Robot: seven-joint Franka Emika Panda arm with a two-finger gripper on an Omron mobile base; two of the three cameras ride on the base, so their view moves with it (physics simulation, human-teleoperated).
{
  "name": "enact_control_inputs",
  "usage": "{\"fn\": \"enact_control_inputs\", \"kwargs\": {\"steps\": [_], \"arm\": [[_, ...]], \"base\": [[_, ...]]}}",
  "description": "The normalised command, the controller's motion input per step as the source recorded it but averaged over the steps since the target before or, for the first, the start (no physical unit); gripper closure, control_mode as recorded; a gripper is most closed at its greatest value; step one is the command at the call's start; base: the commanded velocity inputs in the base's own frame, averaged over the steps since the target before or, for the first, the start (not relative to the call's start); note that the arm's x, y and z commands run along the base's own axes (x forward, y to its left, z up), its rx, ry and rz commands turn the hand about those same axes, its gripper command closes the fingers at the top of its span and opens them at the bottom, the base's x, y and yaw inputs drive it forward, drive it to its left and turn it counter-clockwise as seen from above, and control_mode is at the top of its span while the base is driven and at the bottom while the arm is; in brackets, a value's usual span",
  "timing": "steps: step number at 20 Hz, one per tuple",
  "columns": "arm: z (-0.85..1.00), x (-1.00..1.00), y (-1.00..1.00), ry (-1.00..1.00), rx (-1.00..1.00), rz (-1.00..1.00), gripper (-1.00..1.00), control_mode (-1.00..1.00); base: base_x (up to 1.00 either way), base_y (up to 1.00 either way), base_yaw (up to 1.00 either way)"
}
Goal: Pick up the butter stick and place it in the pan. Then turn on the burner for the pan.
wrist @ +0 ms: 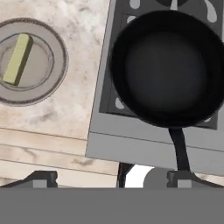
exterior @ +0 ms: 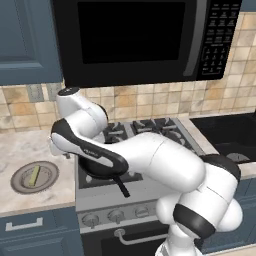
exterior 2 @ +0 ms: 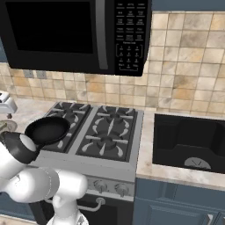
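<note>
The butter stick (wrist: pixel 17 59) lies on a grey plate (wrist: pixel 52 81) at the hand view's upper left, well apart from the gripper (wrist: pixel 111 178) at bottom centre. Gripper fingers stand wide apart, holding nothing. The pan (wrist: pixel 168 70) sits empty at upper right.

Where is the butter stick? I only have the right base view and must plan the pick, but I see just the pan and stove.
Observer: The butter stick lies on a round grey plate on the counter left of the stove; the hand view shows both.
Operator: Is the pan empty?
Observer: Yes. In the hand view the pan holds nothing, and its handle points toward the stove's front edge.
Operator: Is the claw holding anything?
Observer: No. The claw is open, its tips wide apart at the bottom of the hand view, with nothing between them.
Operator: Is it above the butter?
Observer: Not centred. The hand looks down over the stove's left edge, with plate to one side and pan to the other.
</note>
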Motion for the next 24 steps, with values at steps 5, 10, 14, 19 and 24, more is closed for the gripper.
{"fn": "enact_control_inputs", "kwargs": {"steps": [5,10,14,19,24], "arm": [[-0.39,-0.39,0.45,-0.08,0.00,0.00,-1.00,-1.00],[-0.24,-0.29,0.35,-0.10,0.00,-0.03,-1.00,-1.00],[-0.07,0.01,0.32,-0.01,0.01,-0.11,-1.00,-1.00],[-0.10,0.23,0.26,0.00,0.02,-0.15,-1.00,-1.00],[-0.19,0.16,0.28,0.00,0.01,-0.15,-1.00,-1.00]], "base": [[0.00,0.00,0.00],[0.00,0.00,0.00],[0.00,0.00,0.00],[0.00,0.00,0.00],[0.00,0.00,0.00]]}}
